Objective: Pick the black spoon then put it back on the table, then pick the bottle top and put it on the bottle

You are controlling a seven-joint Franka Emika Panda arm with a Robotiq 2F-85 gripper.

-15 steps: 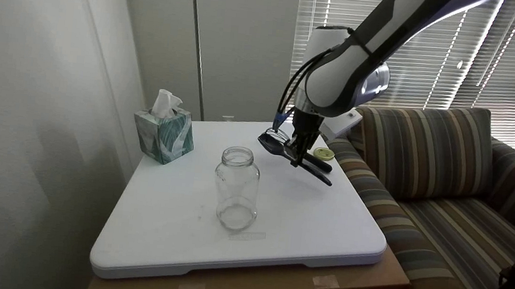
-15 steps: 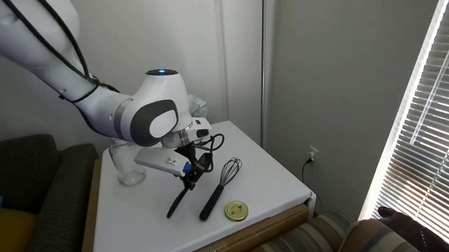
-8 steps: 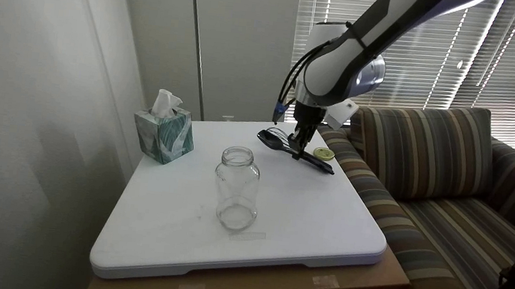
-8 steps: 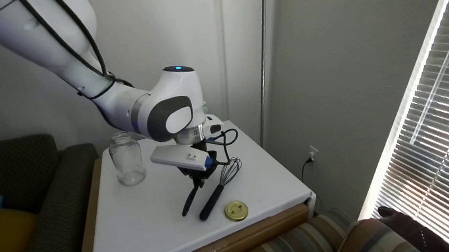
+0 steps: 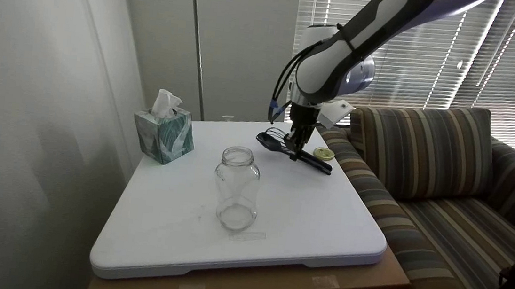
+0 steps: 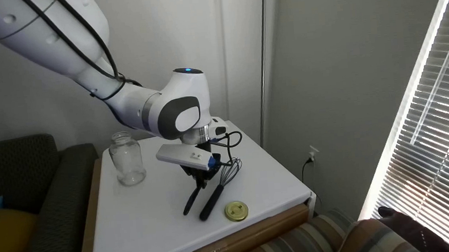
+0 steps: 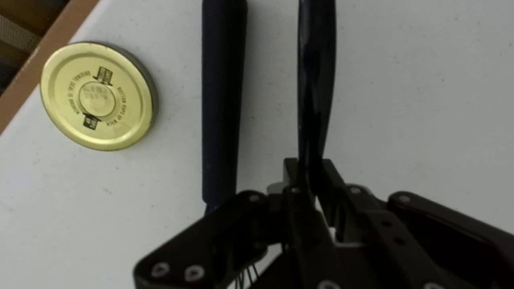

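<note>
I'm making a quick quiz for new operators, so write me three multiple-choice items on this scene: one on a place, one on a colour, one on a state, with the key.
1. In the wrist view, against the lid and the spoon, where in the picture is the whisk?
A. Left of both
B. Between them
C. Right of both

2. What colour is the lid?
A. Red
B. Blue
C. Gold

3. What state is the jar in?
A. Upright, open
B. Upright, capped
C. On its side, open

1: B, as the lid shows on its left and the spoon on its right.
2: C, as its printed face shows gold in the wrist view.
3: A, as both exterior views show it standing with its mouth uncovered.
</note>
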